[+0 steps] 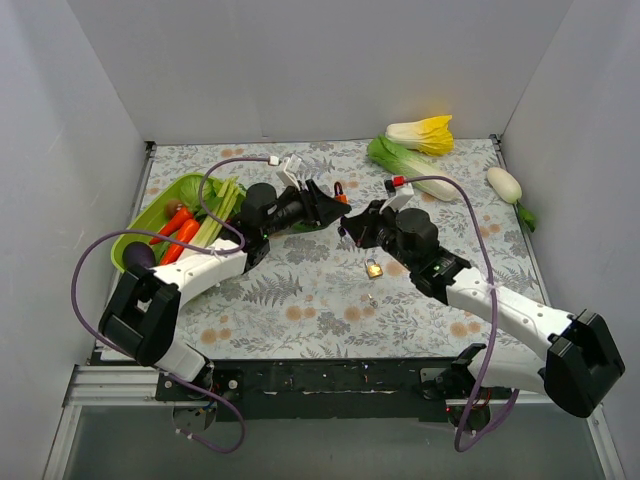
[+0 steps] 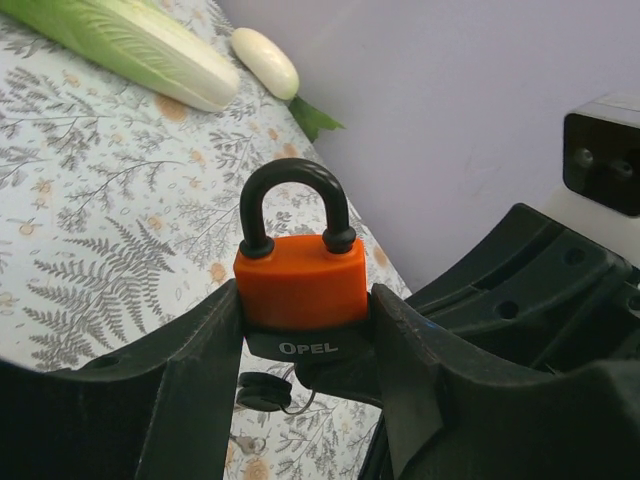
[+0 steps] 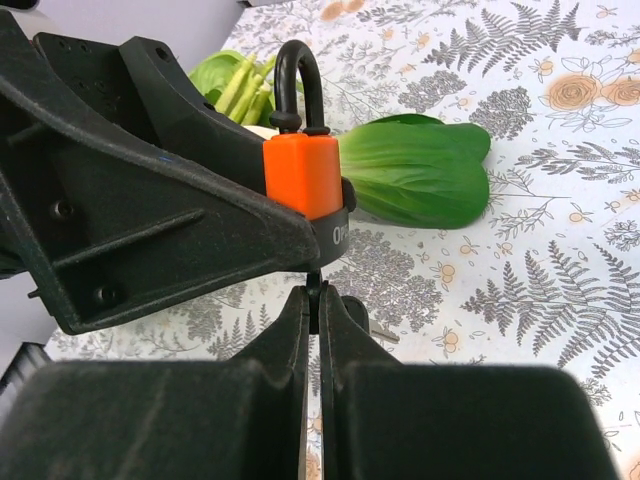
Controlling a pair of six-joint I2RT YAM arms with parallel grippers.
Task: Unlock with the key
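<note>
Left gripper (image 2: 308,305) is part-open and clamped on the orange padlock (image 2: 300,275). The body is wedged between both left fingers (image 2: 200,370), the black shackle sticks out past the tips, and both legs are seated. Right gripper (image 3: 313,300) is squeezed together, tips right under the padlock's base, pinching a thin dark key (image 3: 313,288) (blade hidden, can't tell if it's in the keyhole). Small brass lock (image 1: 373,268) lies on the table (image 1: 300,300), under the right gripper's tips. Bok choy (image 3: 420,170) lies beyond the right fingertips.
</note>
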